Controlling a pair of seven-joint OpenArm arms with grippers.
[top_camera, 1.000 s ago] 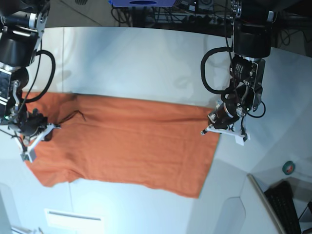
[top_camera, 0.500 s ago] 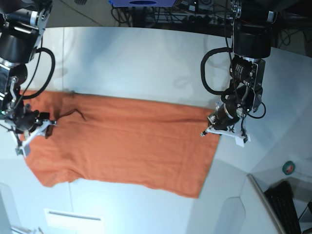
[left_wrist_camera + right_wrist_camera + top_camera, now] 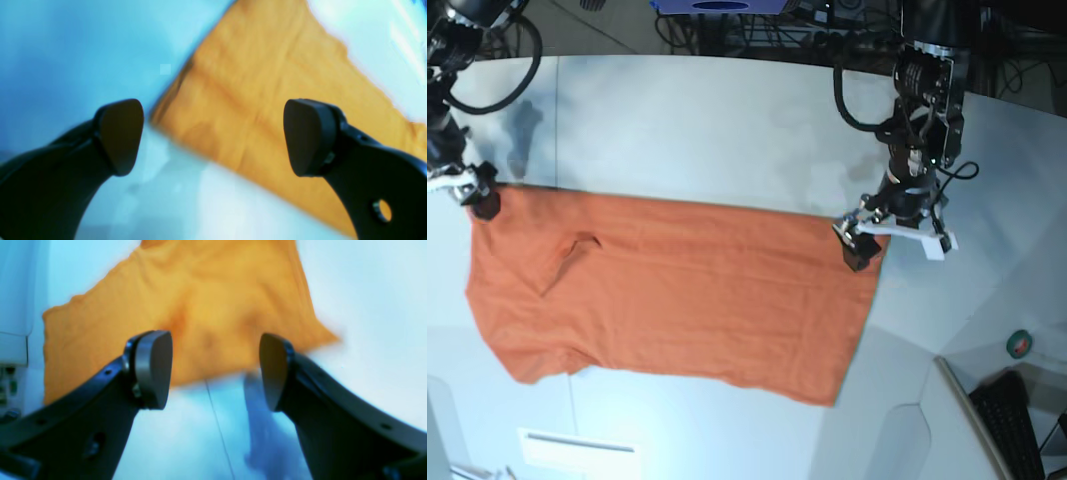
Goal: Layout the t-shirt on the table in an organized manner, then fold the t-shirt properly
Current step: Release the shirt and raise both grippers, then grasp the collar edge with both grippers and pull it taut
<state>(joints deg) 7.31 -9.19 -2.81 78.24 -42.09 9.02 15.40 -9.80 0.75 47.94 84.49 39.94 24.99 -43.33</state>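
The orange t-shirt (image 3: 687,290) lies spread flat on the white table (image 3: 707,130), with one small raised crease near its left end. My left gripper (image 3: 895,240) hovers open over the shirt's far right corner. In the left wrist view its gripper (image 3: 213,136) frames that corner of the t-shirt (image 3: 267,100) with nothing between the fingers. My right gripper (image 3: 462,190) stands open at the shirt's far left corner. The right wrist view shows this gripper (image 3: 213,370) open above the table (image 3: 367,306), with the t-shirt (image 3: 200,300) just beyond the fingertips.
A green tape roll (image 3: 1020,343) and a black keyboard (image 3: 1017,420) sit at the lower right, past the table's curved edge. A white panel (image 3: 577,445) lies near the front edge. Cables run along the back. A thin seam (image 3: 217,426) crosses the tabletop.
Both grippers have opened and let go of the shirt's corners, then risen and shifted toward the far side. The shirt's left end now lies flatter and wider.
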